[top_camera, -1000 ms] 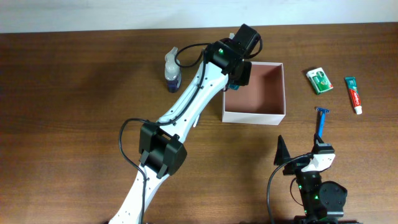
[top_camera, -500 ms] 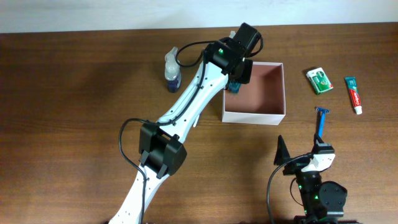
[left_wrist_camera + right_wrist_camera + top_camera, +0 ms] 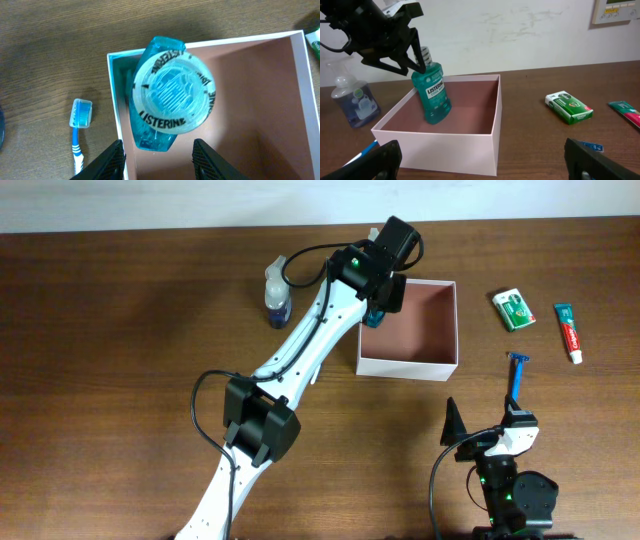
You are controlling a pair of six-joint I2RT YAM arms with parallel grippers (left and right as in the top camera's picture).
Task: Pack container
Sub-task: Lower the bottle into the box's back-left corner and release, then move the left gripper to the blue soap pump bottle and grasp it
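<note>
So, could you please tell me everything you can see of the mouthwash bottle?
The mouthwash bottle is clear teal plastic with a Listerine label and a pale, ribbed, lettered cap. It stands slightly tilted inside the container, on the pink floor in a corner. The left tool, open, hovers around its cap; contact is unclear.
</note>
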